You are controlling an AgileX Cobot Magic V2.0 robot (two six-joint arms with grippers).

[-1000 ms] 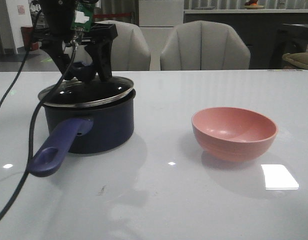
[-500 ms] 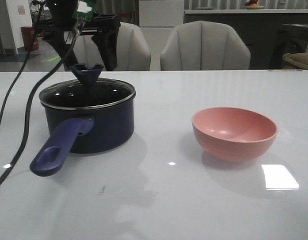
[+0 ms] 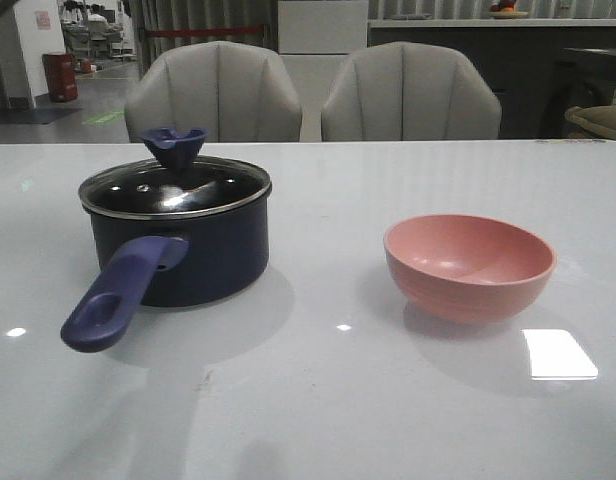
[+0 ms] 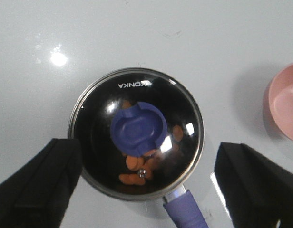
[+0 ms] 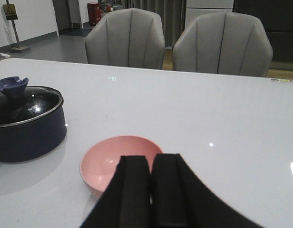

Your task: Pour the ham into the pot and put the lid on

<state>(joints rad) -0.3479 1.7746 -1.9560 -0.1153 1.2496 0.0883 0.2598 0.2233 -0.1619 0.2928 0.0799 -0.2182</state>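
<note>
My left gripper (image 4: 146,183) hangs high over the pot (image 3: 178,255), fingers spread wide w/ nothing between them; it's out of the front view now, whereas half a sec ago it was just above the knob. My right gripper (image 5: 151,190) sits pressed closed, empty, near side of the pink bowl (image 3: 469,265), parked since its pour looks done. Lid (image 4: 136,138) rests flat on the pot rim, steel edge seated all round, blue knob upright in the centre, so I judge the cover step done & the arm is backing off to clear it. Ham (image 4: 136,167) shows thru the glass as a few orange chunks on the pot floor. Pot is on the left of the table (image 3: 328,400), handle pointing near-left; bowl well apart to the right, looks empty.
</note>
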